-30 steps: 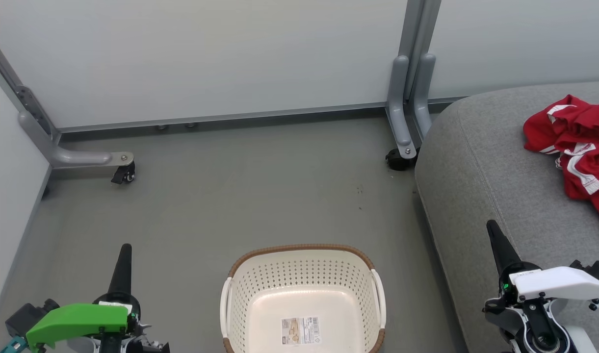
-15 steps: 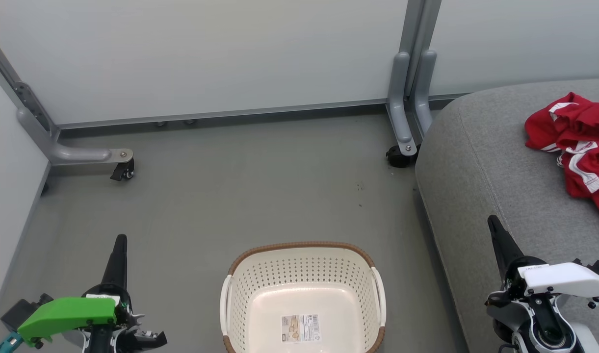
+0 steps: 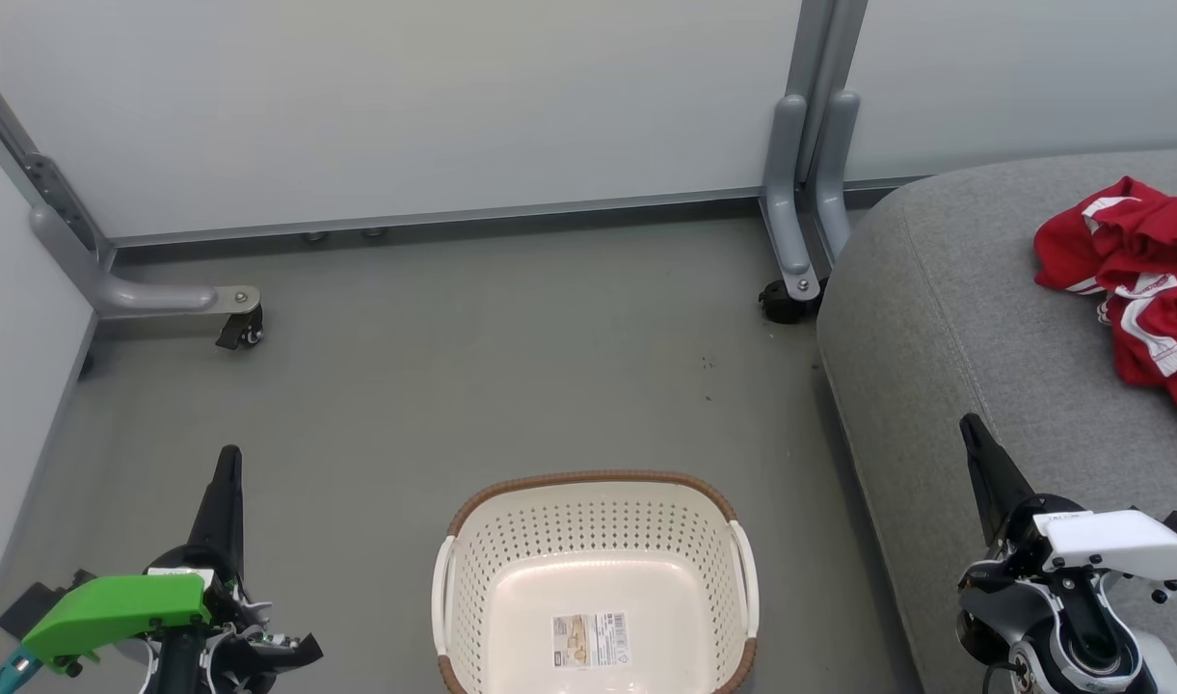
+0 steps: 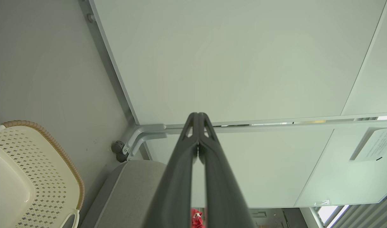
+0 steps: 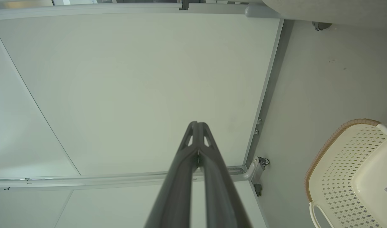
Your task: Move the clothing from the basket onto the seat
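Note:
The red clothing (image 3: 1142,280) with white stripes lies bunched on the grey seat (image 3: 974,318) at the right edge. The cream basket (image 3: 596,588) with its brown rim stands on the floor at bottom centre, holding nothing but a paper label. My left gripper (image 3: 227,461) is shut and holds nothing, low on the left of the basket. My right gripper (image 3: 970,426) is shut and holds nothing, over the seat's front edge. The left wrist view shows the shut gripper (image 4: 198,114), the basket (image 4: 38,171), the seat (image 4: 133,186) and a scrap of red clothing (image 4: 197,220). In the right wrist view the gripper (image 5: 197,123) is shut beside the basket (image 5: 342,164).
Pale partition panels (image 3: 405,106) close the back and left. Their grey feet with castors stand on the floor at the left (image 3: 241,333) and by the seat's corner (image 3: 786,299). Grey floor (image 3: 472,386) lies open between the panels and the basket.
Both grippers sit a little higher in the head view. The whole picture has shifted slightly, so the camera has moved. Clothing and basket have stayed put.

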Tool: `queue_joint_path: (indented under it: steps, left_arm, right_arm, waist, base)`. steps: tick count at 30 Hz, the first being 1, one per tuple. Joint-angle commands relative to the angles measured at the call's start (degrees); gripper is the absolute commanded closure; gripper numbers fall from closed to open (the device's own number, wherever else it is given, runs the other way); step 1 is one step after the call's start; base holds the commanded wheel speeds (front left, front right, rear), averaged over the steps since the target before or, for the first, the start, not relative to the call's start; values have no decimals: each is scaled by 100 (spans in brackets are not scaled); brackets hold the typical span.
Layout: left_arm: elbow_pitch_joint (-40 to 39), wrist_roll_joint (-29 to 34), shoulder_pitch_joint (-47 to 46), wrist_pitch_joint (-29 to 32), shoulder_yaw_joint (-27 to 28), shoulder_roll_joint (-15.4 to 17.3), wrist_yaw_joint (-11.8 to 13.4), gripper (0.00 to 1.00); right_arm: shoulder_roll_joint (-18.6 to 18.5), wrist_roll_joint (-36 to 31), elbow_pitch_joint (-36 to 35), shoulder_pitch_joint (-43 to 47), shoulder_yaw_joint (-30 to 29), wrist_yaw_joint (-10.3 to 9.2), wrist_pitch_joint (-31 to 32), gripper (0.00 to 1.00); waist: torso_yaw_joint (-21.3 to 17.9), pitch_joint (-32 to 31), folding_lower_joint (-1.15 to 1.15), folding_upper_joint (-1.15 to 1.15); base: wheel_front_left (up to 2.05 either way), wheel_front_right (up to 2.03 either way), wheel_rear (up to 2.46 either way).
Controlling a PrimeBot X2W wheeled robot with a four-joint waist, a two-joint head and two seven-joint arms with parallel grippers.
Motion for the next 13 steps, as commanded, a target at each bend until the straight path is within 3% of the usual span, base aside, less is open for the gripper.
queue_joint_path:
  steps: [1,13]
  left_arm:
    - [27,-107,-96,36,47,2,-53,100]
    - [30,-167,-120,82,79,-20,-56,100]
  right_arm:
    - [9,116,22,-84,-25,2,30,100]
    - [30,172,32,-84,-61,2,70,100]
  waist:
    - [1,5,0,0]
    - [2,17,0,0]
  base:
    - [0,0,0]
    - [0,0,0]
